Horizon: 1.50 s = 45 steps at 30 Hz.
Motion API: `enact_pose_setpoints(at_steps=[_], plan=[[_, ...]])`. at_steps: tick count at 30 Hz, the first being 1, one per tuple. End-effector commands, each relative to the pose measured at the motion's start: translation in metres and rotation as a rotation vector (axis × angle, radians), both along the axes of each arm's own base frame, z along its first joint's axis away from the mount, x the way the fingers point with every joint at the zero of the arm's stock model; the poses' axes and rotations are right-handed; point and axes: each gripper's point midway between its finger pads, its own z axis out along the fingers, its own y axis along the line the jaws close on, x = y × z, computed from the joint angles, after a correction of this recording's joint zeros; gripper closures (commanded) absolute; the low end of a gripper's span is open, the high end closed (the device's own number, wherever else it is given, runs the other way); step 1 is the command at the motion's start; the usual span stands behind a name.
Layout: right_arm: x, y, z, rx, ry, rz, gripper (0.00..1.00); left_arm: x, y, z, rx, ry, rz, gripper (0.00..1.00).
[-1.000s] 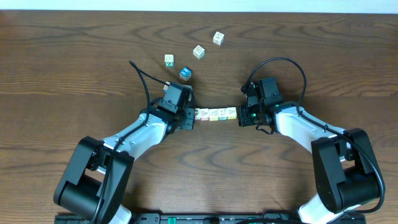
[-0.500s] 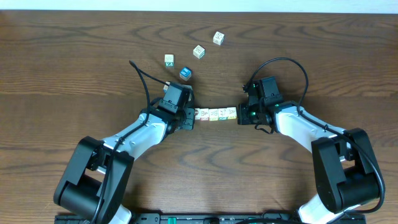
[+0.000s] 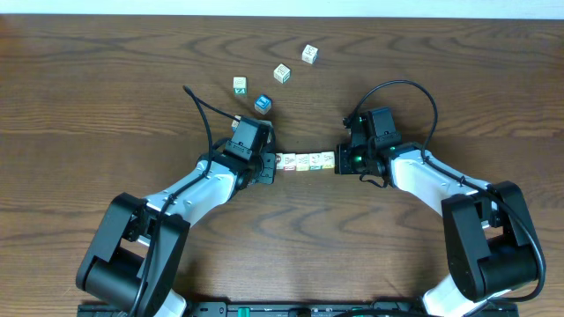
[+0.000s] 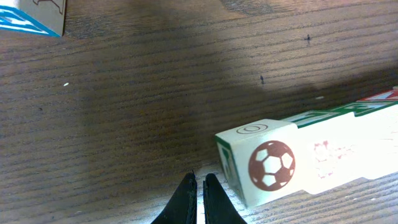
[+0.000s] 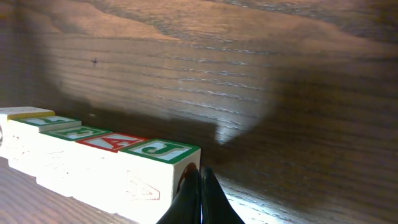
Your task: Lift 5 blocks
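Five blocks (image 3: 304,162) sat in one tight row between the left gripper (image 3: 272,165) and the right gripper (image 3: 338,162), and both grippers had their fingers pressed together

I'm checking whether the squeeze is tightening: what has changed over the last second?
The right gripper edged slightly left, against the end of the row of blocks. Nothing was grasped or released. The left gripper, shut like the right, the row and the loose cubes stayed put.
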Motion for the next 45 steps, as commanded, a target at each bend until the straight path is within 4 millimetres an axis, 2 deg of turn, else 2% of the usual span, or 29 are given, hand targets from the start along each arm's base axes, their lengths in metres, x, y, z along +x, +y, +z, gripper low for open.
enact_pose_setpoints(at_steps=[1,21,34,45], plan=[[0.006,0.003,0.004,0.046,0.009,-0.011,0.99,0.006,-0.004,0.005,-0.003,-0.019,-0.015,0.93],[0.005,0.006,0.005,0.066,0.016,-0.015,0.99,0.001,-0.013,0.006,-0.071,0.018,-0.019,0.93],[0.005,0.005,0.005,0.066,0.017,-0.014,0.99,0.022,0.037,0.004,-0.097,0.043,0.186,0.93],[0.005,0.005,0.005,0.066,0.017,-0.014,0.99,0.022,0.032,0.015,-0.303,0.117,0.193,0.93]])
